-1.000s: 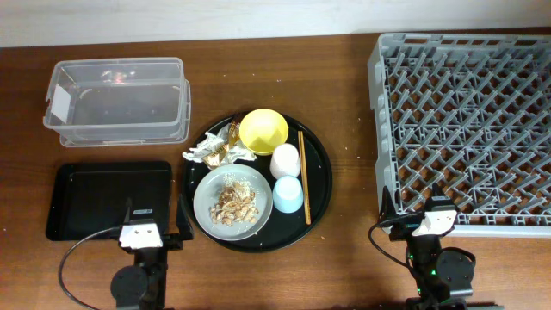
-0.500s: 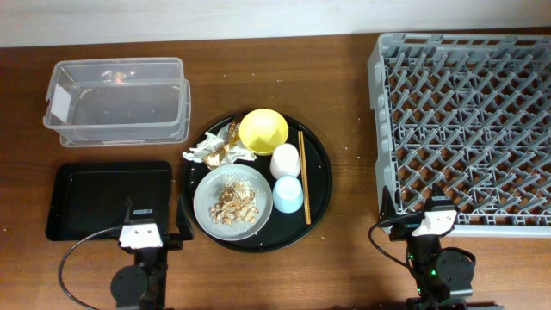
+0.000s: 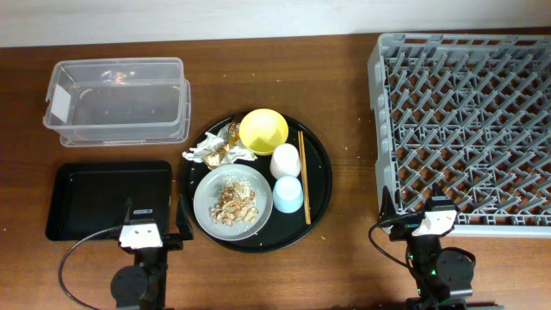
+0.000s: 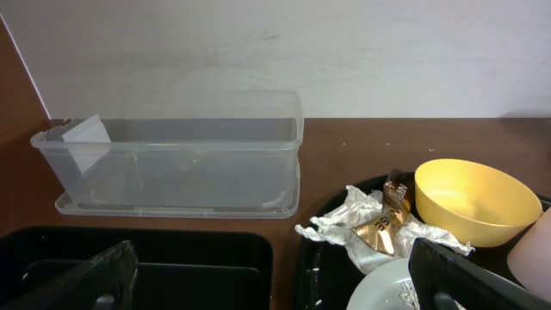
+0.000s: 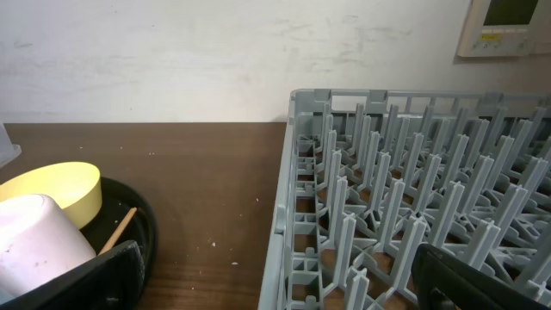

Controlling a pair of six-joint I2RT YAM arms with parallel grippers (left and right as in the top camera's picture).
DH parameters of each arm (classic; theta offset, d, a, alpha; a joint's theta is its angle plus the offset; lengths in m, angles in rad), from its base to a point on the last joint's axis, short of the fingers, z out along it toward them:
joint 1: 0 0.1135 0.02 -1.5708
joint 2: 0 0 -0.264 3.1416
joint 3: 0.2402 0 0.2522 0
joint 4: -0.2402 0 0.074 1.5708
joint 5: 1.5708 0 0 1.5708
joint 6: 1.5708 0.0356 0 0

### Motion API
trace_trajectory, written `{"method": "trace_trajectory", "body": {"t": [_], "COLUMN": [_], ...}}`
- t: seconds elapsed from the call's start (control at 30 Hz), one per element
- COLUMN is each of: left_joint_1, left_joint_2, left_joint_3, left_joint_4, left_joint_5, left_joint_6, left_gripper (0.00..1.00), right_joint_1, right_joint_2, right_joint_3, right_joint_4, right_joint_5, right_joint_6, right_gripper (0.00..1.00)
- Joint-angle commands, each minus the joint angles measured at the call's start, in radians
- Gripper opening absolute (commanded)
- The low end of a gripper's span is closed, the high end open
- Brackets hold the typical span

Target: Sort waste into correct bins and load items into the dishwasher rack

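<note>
A round black tray point(image 3: 320, 185) holds the yellow bowl point(image 3: 263, 130), white cup point(image 3: 285, 160), light blue cup point(image 3: 287, 195), chopsticks point(image 3: 304, 176), crumpled wrappers point(image 3: 215, 148) and a grey plate point(image 3: 205, 207) with beige scraps point(image 3: 235, 202). The clear tub point(image 3: 116, 103) and flat black tray point(image 3: 108, 198) lie to the left. The grey rack point(image 3: 465, 120) stands on the right. My left gripper point(image 3: 155, 226) is open and empty at the front, between the flat tray and the plate. My right gripper point(image 3: 413, 215) is open and empty at the rack's front left corner.
The left wrist view shows the tub point(image 4: 181, 159), wrappers point(image 4: 370, 228) and yellow bowl point(image 4: 473, 202) ahead. The right wrist view shows the rack's pegs point(image 5: 413, 198), the white cup point(image 5: 39, 237) and bare brown table point(image 5: 215, 189) between them. A white wall is behind.
</note>
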Motion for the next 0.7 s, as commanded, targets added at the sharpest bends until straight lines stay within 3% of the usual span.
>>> {"method": "trace_trajectory", "body": {"t": [0.0, 0.4, 0.43, 0.47, 0.5, 0.53, 0.6, 0.67], "left_joint_1": [0.000, 0.000, 0.000, 0.000, 0.000, 0.000, 0.000, 0.000], "left_joint_2": [-0.010, -0.010, -0.010, -0.010, -0.010, -0.010, -0.010, -0.010], "left_joint_3": [-0.003, -0.003, -0.003, -0.003, -0.003, -0.003, -0.003, -0.001], "left_joint_4": [-0.005, -0.005, 0.000, 0.036, 0.064, 0.069, 0.061, 0.222], "left_joint_5": [-0.008, 0.003, 0.071, 0.237, 0.510, 0.666, 0.713, 0.729], "left_joint_6": [0.023, 0.022, 0.003, -0.056, -0.146, -0.151, -0.164, -0.278], "left_gripper": [1.00, 1.00, 0.99, 0.99, 0.99, 0.99, 0.99, 0.99], "right_joint_1": [-0.007, -0.007, -0.007, -0.007, -0.007, -0.007, -0.007, -0.007], "right_joint_2": [-0.005, -0.005, -0.005, -0.005, -0.005, -0.005, -0.005, -0.005], "right_joint_3": [-0.006, -0.006, -0.006, -0.006, -0.006, -0.006, -0.006, -0.006], "right_joint_4": [-0.006, -0.006, -0.006, -0.006, -0.006, -0.006, -0.006, -0.006], "right_joint_5": [0.009, 0.009, 0.009, 0.009, 0.009, 0.009, 0.009, 0.009], "right_joint_6": [0.004, 0.004, 0.004, 0.004, 0.004, 0.004, 0.004, 0.004], "right_gripper": [0.98, 0.98, 0.98, 0.98, 0.98, 0.98, 0.98, 0.98]}}
